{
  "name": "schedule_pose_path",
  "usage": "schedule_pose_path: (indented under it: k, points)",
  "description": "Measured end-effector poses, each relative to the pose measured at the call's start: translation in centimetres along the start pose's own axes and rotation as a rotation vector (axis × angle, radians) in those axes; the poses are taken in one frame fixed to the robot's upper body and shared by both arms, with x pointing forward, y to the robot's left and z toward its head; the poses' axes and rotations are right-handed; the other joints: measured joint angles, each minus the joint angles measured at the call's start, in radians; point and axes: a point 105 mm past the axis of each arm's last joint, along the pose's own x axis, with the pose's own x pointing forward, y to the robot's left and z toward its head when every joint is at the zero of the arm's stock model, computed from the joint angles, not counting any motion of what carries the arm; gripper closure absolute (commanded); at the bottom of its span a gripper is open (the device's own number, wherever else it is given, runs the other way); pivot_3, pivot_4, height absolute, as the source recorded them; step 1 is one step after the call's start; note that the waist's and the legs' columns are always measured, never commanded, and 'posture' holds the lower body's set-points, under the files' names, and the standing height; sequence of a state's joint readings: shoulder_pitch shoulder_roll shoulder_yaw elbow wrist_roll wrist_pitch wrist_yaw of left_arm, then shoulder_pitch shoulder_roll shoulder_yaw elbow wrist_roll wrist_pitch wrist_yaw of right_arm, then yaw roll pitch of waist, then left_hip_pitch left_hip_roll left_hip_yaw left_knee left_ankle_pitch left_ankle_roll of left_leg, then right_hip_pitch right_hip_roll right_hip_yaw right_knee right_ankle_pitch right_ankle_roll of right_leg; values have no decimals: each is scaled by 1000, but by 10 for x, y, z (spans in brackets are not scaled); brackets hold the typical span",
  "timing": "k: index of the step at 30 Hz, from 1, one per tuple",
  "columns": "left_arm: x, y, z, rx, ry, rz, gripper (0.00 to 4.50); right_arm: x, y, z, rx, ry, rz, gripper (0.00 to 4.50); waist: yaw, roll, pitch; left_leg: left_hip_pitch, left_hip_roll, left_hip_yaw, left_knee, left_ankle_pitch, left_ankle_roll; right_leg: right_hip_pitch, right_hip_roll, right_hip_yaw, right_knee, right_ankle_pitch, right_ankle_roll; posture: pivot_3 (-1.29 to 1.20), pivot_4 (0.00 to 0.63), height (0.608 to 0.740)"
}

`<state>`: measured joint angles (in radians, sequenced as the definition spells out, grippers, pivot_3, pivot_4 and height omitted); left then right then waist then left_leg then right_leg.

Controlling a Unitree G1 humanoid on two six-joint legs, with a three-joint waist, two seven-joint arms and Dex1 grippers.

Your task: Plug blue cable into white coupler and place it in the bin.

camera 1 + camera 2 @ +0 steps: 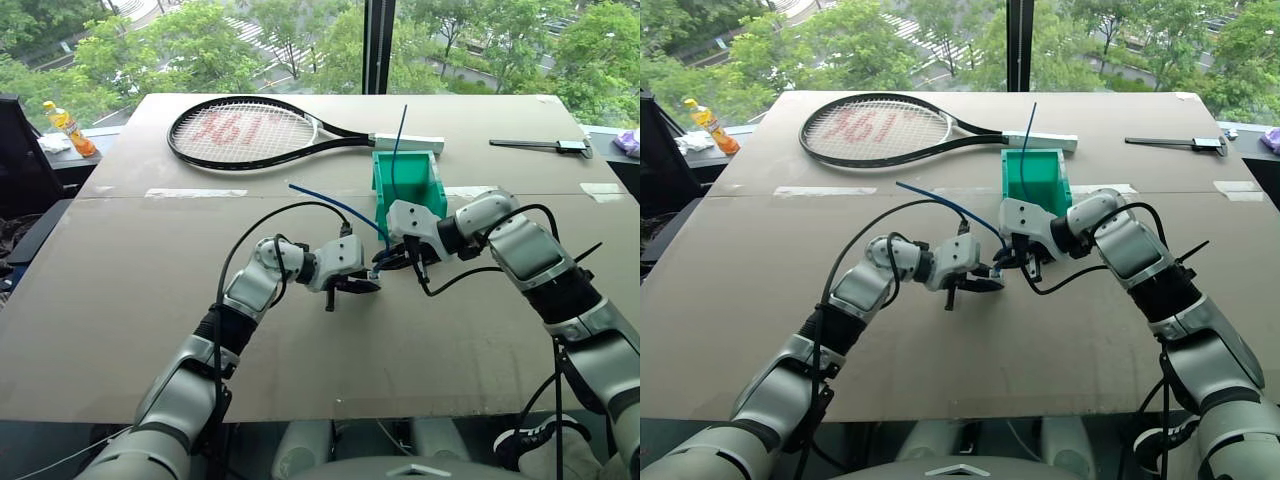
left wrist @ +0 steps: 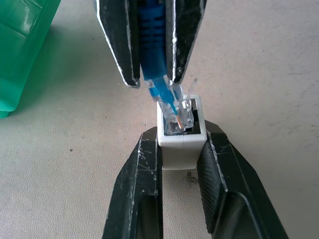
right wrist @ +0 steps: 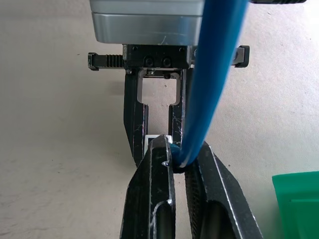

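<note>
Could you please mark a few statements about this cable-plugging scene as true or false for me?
1. The left gripper is shut on the white coupler. True.
2. The right gripper holds the blue cable just behind its clear plug. True.
3. The coupler already lies inside the green bin. False: it is held above the table, in front of the bin.
4. A tennis racket lies on the table beyond the bin. True.
5. The bin holds nothing. False: another blue cable stands up out of it.
6. The plug is still far from the coupler. False: its tip is at the socket opening.
</note>
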<state>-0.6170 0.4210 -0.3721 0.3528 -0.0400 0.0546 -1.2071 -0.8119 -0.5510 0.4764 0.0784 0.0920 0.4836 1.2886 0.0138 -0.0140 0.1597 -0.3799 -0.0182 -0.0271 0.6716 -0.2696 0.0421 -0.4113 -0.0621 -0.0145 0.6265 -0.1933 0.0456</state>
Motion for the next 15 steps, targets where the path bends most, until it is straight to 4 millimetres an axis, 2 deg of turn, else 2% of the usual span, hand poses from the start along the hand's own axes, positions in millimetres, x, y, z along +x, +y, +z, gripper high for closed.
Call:
schedule_pose_path:
  k: [15]
  points:
    - [0, 0, 0, 13, 0, 3, 4133, 1, 3, 7, -72, 51, -10, 4500, 0, 0, 0, 0, -1, 0, 0, 0, 0, 0, -1, 0, 0, 0, 0, 0, 150, 740]
